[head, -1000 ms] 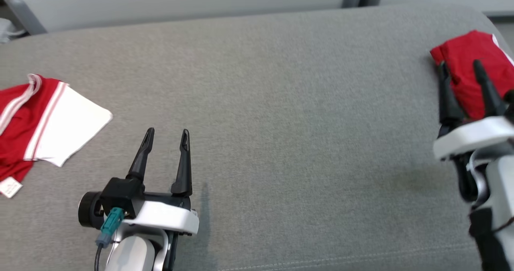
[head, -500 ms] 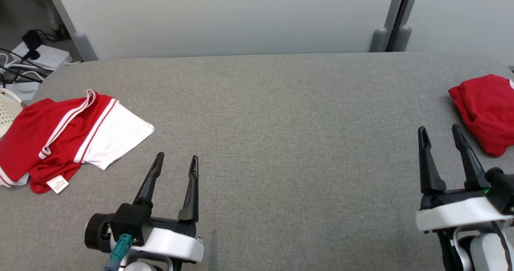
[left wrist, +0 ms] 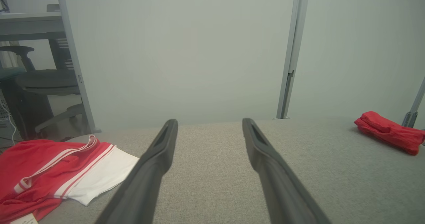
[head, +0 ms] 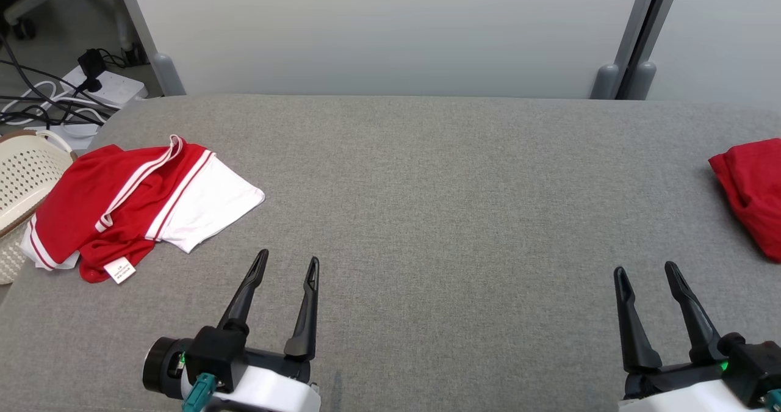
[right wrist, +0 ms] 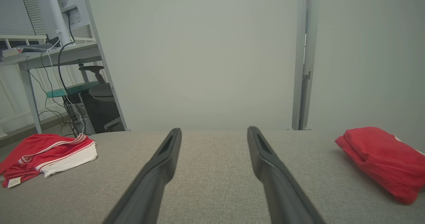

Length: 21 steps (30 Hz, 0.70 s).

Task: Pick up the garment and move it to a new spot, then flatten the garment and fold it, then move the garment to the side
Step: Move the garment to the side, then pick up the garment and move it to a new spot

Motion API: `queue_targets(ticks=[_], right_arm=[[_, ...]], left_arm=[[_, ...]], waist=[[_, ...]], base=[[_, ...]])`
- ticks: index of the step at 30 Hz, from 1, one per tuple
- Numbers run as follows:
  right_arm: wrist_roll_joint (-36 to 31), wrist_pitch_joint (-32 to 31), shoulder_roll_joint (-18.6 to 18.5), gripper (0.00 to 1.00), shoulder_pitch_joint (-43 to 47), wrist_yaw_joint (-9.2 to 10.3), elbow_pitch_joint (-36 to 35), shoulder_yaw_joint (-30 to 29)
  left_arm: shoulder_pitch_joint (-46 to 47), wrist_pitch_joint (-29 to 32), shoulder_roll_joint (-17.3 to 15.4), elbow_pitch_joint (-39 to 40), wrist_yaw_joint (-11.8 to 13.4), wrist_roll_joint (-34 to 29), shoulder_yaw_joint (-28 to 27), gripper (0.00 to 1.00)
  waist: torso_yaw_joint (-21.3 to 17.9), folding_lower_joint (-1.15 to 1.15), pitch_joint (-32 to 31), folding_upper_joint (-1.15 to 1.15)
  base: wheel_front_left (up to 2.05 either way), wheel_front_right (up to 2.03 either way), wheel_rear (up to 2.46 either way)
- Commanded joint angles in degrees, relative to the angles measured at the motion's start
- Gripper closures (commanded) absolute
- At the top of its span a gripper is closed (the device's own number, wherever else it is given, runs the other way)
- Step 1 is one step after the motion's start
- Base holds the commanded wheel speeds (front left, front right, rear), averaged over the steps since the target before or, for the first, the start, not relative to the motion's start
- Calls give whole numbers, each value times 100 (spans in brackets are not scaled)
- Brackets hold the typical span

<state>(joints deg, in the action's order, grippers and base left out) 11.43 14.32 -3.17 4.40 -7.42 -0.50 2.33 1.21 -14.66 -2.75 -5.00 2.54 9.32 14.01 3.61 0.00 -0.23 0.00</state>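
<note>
The left gripper (head: 288,256) and right gripper (head: 645,267) hover empty, jaws spread, over the near side of the grey table (head: 427,216); the crumpled red-and-white garment (head: 122,204) lies far left, likely best pinched at a loose hem

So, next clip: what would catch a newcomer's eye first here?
First, the rumpled red and white garment at the left end of the grey padded surface, beside a pale basket. Next, the folded red garment at the far right edge. The left pincer and right pincer sit open and empty at the front, clear of both cloths.
</note>
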Motion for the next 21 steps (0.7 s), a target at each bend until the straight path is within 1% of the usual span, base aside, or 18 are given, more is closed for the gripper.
queue_targets(ticks=[1,14,21], right_arm=[[-59,68,-32,0,-75,-7,-182,117],[-41,68,23,0,-34,-7,-151,-72],[-60,68,27,0,-89,-7,-178,2]], left_arm=[[74,-33,-13,173,-12,-72,-173,0],[40,-34,-13,163,-3,-56,-227,0],[94,-34,-13,167,79,-67,-265,0]], waist=[[-10,0,6,0],[-40,0,11,0],[210,0,54,0]], base=[[0,0,0],[0,0,0],[0,0,0]])
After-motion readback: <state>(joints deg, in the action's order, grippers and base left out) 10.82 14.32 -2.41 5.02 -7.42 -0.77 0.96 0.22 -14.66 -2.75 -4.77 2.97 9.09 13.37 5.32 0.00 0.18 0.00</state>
